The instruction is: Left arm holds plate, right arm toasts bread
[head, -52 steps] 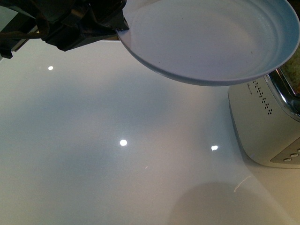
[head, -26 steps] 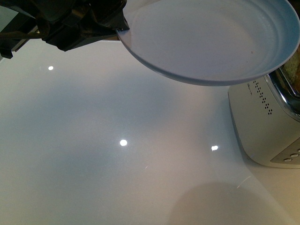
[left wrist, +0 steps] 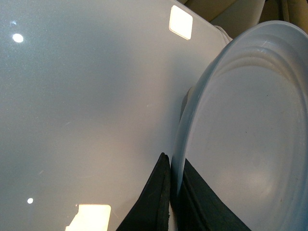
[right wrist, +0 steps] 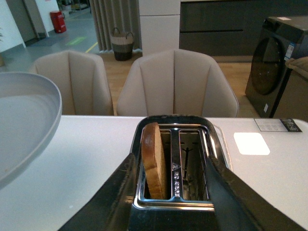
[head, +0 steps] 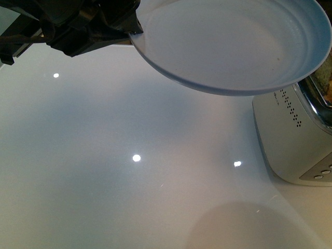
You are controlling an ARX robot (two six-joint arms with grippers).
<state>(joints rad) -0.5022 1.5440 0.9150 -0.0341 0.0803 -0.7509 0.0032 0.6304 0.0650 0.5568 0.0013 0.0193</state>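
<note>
Front: my left gripper clamps the plate by its rim, aloft beside the toaster.
Left wrist: jaws pinch both faces of the rim.
Right wrist: bread stands in one slot. The right gripper is spread wide, straddling the toaster.
Judged step: lifting the slice out. Next I centre on the crust and close.

The plate has sunk a touch in the front view. Its lower rim hangs slightly lower over the toaster than a second ago and hides a little more of the toaster's top. The shift is very slight.
</note>
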